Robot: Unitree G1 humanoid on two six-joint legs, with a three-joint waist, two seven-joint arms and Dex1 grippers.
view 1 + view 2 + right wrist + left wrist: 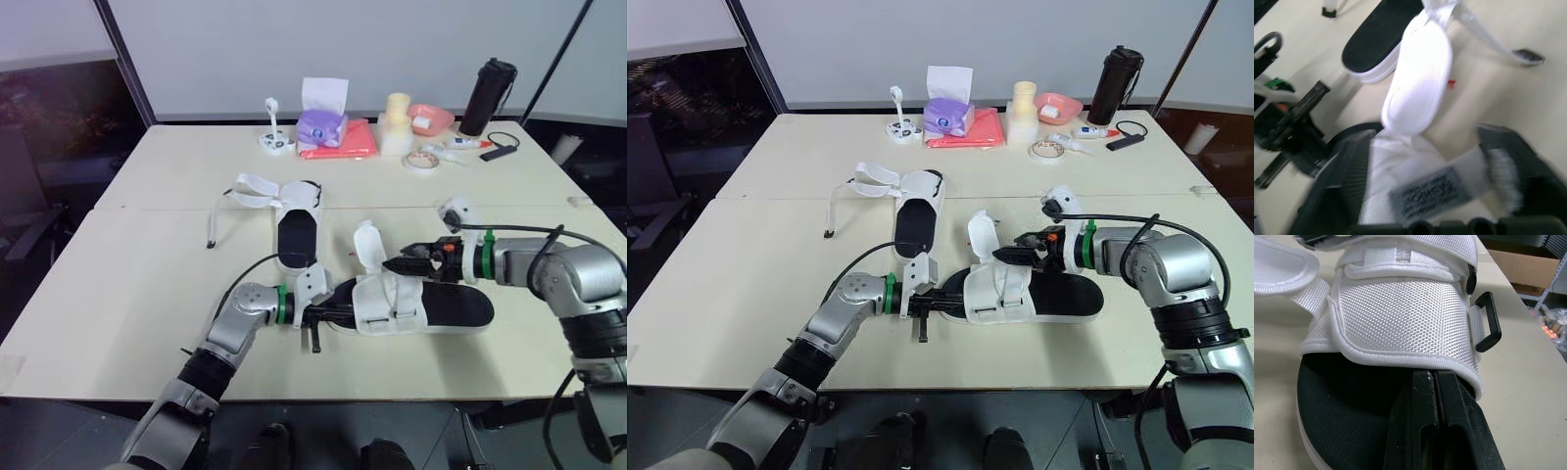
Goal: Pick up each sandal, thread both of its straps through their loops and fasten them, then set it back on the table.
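Resting on sandal [460, 305], left fingers [1422, 431] closed | right fingers [1347, 181] spread at strap [1418, 88]

Sandal [1400, 318] of coarse woven cloth

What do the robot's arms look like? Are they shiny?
Yes! Both the left arm and right arm are shiny silver-grey tubes. Each wrist wears a green ring, black cables loop along them, and the fingers are black.

No text can be read.
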